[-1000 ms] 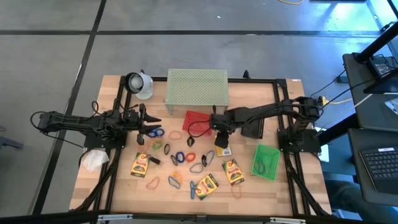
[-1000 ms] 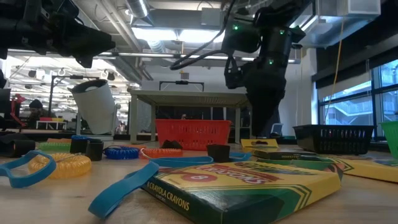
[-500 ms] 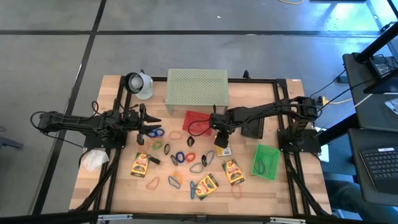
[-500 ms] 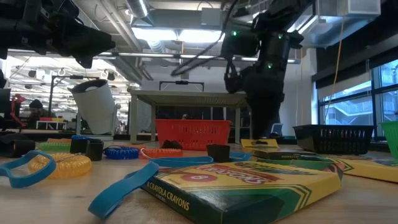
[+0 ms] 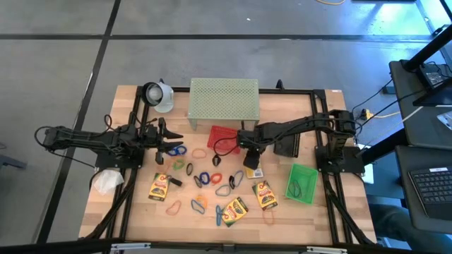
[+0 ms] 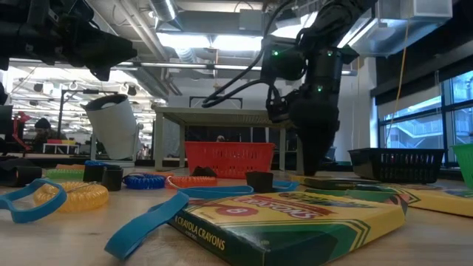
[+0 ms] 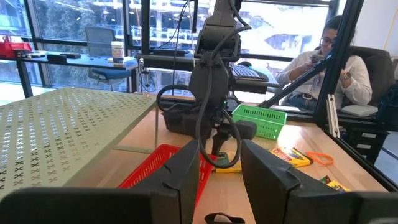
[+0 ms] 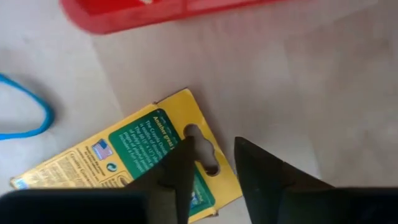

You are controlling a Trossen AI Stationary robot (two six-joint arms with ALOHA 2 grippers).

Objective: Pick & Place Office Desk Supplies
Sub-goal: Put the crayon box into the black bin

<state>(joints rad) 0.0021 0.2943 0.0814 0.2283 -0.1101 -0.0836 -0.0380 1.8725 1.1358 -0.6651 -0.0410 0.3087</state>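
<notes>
Several yellow-and-green crayon boxes [image 5: 159,187] [image 5: 235,210] [image 5: 264,195] lie flat on the wood table among small loops and clips [image 5: 205,178]. My right gripper [image 5: 251,161] [image 8: 214,165] points down over another crayon box [image 5: 254,171] [image 8: 143,155] beside the red basket. It is open, with its fingers at either side of the box's hang-tab end. My left gripper [image 5: 169,148] [image 7: 221,174] is open and hovers level over blue loops [image 5: 175,150] at the table's left. My right gripper comes from above, fingers pointing down, at the hang-tab end [image 8: 202,146] of the crayon box, which lies flat on the table. One finger [image 8: 180,165] overlaps the tab's edge. Whether it touches the box I cannot tell.
A pale green perforated shelf [image 5: 223,99] stands at the far edge, with a red basket [image 5: 224,137] and a black basket [image 5: 286,144] before it. A green basket [image 5: 302,183] sits right, and a white wad [image 5: 107,181] lies left. A seated person [image 7: 336,68] shows beyond the table.
My right gripper has come down a little toward the crayon box by the red basket, and its wrist has tipped slightly. The box's raised tab end is now lower; the other things have stayed where they were.
</notes>
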